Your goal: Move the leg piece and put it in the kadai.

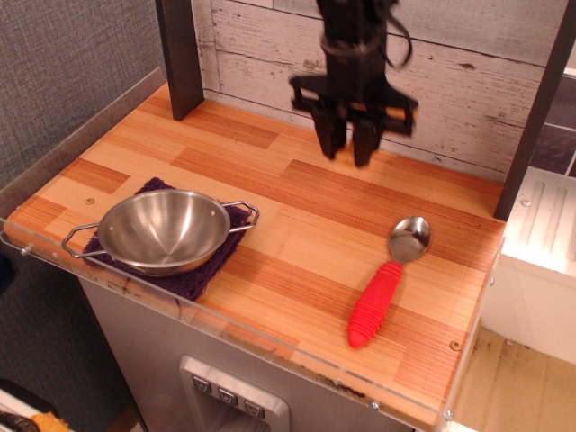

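Over by the left front corner of the desk [297, 193] sits the kadai [164, 229], a round shiny steel bowl with two thin wire loop handles, one sticking out toward the left edge and one toward the middle, and it rests on a dark purple cloth [202, 270] whose corners peek out beneath it. The bowl holds nothing. Moving right, above the back edge near the whitewashed plank wall, the black end effector [347, 144] hangs clear of the wood, its two fingers drawn close together and clamped on the leg piece [346, 153]. That leg piece is almost swallowed by the fingers: only a sliver of yellow-orange shows between and just below them and another behind the end effector's right side, a bit blurred, so its shape and which end points down cannot be made out. It is lifted off the desk, well apart from the kadai. Further right, toward the right front corner, a spoon [387, 281] lies flat, its shiny metal bowl pointing to the back edge and its ribbed red handle angled down toward the front edge.
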Robot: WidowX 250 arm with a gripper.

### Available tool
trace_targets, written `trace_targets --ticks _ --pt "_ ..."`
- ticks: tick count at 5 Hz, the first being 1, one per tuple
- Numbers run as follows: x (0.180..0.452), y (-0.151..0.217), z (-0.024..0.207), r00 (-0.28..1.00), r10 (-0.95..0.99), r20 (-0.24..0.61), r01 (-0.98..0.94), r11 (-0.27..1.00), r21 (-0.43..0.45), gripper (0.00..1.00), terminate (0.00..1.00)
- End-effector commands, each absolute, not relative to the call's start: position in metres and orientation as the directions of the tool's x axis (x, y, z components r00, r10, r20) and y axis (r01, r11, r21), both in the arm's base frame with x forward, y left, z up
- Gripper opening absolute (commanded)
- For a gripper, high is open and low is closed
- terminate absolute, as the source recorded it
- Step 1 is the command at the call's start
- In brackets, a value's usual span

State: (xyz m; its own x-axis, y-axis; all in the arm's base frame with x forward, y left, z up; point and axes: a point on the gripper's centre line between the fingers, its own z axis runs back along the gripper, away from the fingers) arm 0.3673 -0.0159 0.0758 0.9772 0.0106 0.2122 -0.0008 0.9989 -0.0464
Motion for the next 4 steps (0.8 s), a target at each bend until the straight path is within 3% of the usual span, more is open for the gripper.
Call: trace_targets --ticks 1,4 --pt "0.323 0.017 0.139 0.952 0.088 0.292 -0.07 0.995 -0.069 0.0 0.0" --pt "0.208 0.051 0.116 0.973 0.144 0.183 -0.132 0.988 -0.075 0.0 0.0"
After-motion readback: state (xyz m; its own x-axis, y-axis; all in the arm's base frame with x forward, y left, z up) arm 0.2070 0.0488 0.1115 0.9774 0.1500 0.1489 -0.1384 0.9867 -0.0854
